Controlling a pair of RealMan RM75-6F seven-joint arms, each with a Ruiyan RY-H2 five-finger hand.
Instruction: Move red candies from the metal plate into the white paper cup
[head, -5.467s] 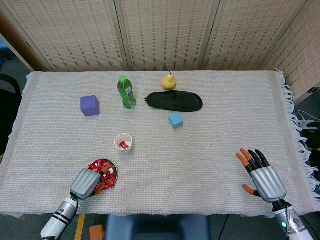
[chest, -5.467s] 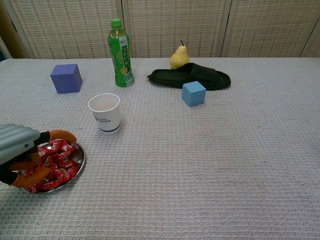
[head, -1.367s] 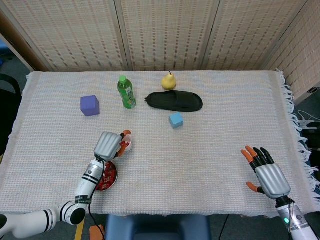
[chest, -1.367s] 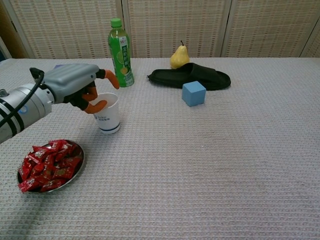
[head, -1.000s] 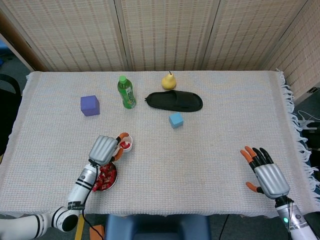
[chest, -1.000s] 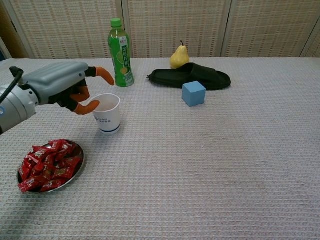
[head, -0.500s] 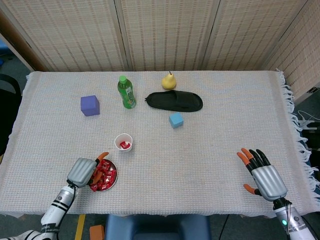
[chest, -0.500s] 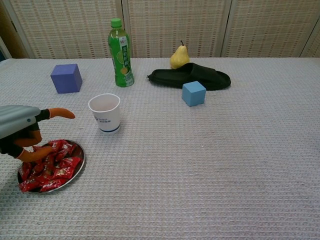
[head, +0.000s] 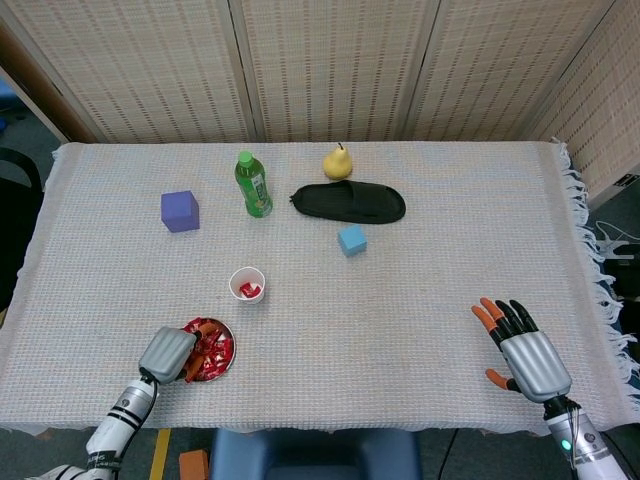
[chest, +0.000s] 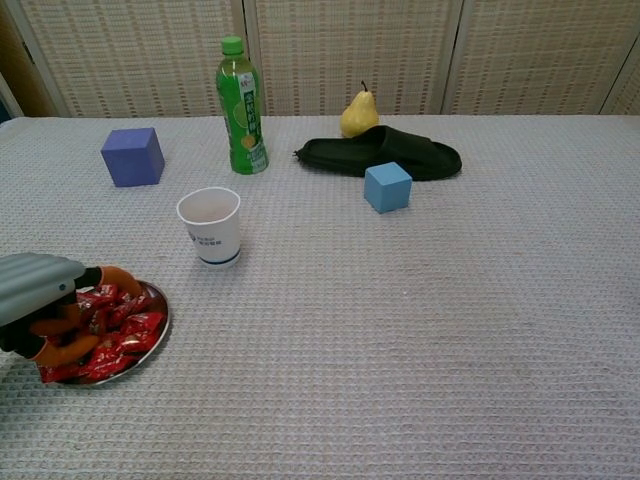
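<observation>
Reaching into the round metal plate (chest: 158, 322) with my left hand (chest: 45, 305), I judge the pick step under way: fingers curl down among the red wrapped candies (chest: 120, 330), but whether one is pinched I cannot tell. Next comes a secure pinch, then a lift toward the white paper cup (chest: 210, 226), which already holds red candy. My right hand (head: 522, 350) rests idle, fingers spread, holding nothing.

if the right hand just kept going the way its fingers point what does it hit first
Probably nothing nearby. The right hand points up and slightly left across bare tablecloth. The blue cube and black slipper lie well left of that line, though the exact heading is hard to judge.
</observation>
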